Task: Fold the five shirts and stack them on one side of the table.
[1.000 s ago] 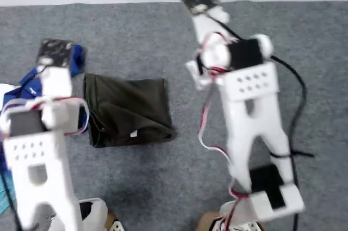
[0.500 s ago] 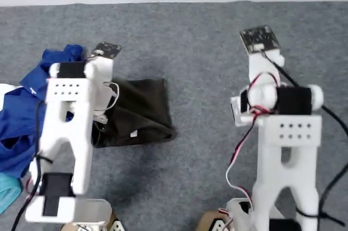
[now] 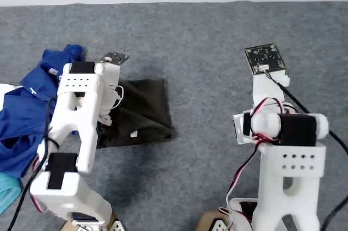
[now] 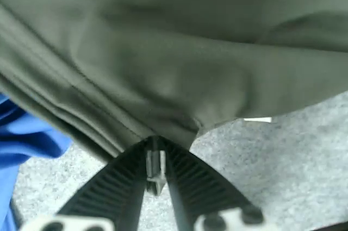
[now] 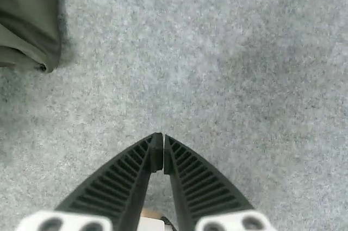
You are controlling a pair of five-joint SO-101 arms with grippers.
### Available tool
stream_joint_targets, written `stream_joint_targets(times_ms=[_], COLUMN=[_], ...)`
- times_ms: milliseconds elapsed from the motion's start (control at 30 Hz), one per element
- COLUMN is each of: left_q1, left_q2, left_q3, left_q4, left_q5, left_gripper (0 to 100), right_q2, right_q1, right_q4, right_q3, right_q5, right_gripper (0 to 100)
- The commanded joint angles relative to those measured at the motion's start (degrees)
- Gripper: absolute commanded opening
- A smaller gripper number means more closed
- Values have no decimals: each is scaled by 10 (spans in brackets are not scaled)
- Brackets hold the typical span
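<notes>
Now the left arm (image 3: 81,106) has been swung across from the blue shirt (image 3: 22,117), over which it stood a second ago, and is planted above the near-left edge of the dark shirt (image 3: 142,112), which is seen lying folded on the grey surface (image 3: 206,41) left of centre. In the left wrist view the left jaws are seen drawn together, tips right at the layered edge of the dark shirt (image 4: 179,51); whether any cloth is actually pinched between them cannot be told. Meanwhile the right arm (image 3: 283,149) has been pulled back from its forward stretch near the far middle of the surface and is parked on the right side, well apart from the cloth. The right jaws are seen closed on nothing, over bare surface, with only a corner of the dark shirt (image 5: 27,19) caught at the side of that wrist view. The dark shirt itself appears not to have been shifted over this second, its white label (image 3: 134,133) showing at the same near edge. The blue shirt is left crumpled at the left side, touching the dark one, with a teal cloth (image 3: 6,193) showing at the near-left edge. It is judged that the fold on the dark shirt is done and a move to the stacking side is being set up, with the other shirts yet to be folded.
</notes>
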Motion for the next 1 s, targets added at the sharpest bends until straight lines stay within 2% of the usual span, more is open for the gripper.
stream_joint_targets(times_ms=[0,233,367,533,800,967], left_q1=[-36,-122,-134,-90,14,7], left_q2=[7,62,68,27,-68,-41], left_q3=[-20,-22,-34,-75,-44,22], left_q4=[15,33,42,84,84,36], left_q5=[-31,-107,-120,-116,-68,-68], left_gripper=[2,2,2,2,2,2], right_q2=[-17,-17,-13,-12,-12,-12], right_q1=[6,5,4,4,4,4], right_q4=[20,20,20,15,13,13], right_q3=[-4,-4,-4,-4,-4,-4], right_q5=[2,2,2,2,2,2], right_gripper=[10,10,10,10,10,10])
